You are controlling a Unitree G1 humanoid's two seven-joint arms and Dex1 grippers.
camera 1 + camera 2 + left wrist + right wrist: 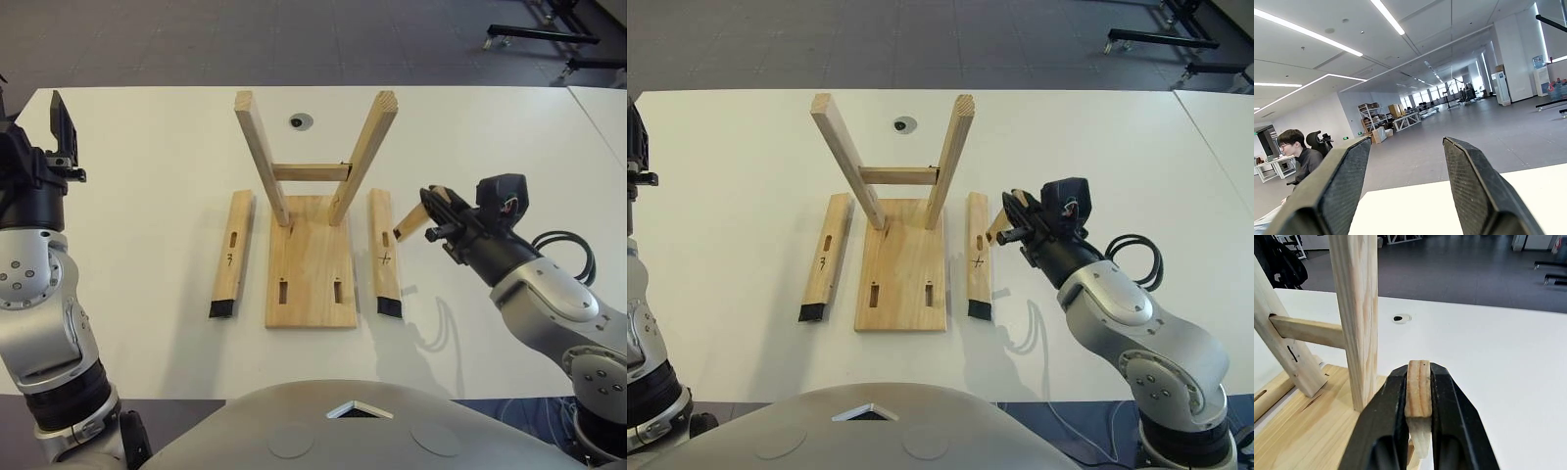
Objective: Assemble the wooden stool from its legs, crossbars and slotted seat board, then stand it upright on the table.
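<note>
The white table [147,323] is carrying every part but the crossbar in the right gripper, and the seat board [311,284] is lying flat at its middle, its two near slots showing empty. Two standing legs [260,157] are rising from the board's far end, joined by a crossbar [311,172]. That frame is probably only loosely seated, so a sideways knock from an arm could be tipping it over or pulling the joint apart. A left loose leg [232,253] is lying just left of the board and a right loose leg [383,253] just right of it. The right one is sitting between the board and the working arm, so a low sweep is risking shoving it out of line. The right gripper [438,217] is hovering just right of that leg, its fingers clamping tight on a second crossbar [411,224] that is slanting out toward the board. Pinched this way, the piece may be twisting in the grip, or jamming if it is meeting a slot at an angle. The left gripper [61,132] is raised at the far left edge, fingers partly open and holding nothing, so nothing is steadying the frame.
</note>
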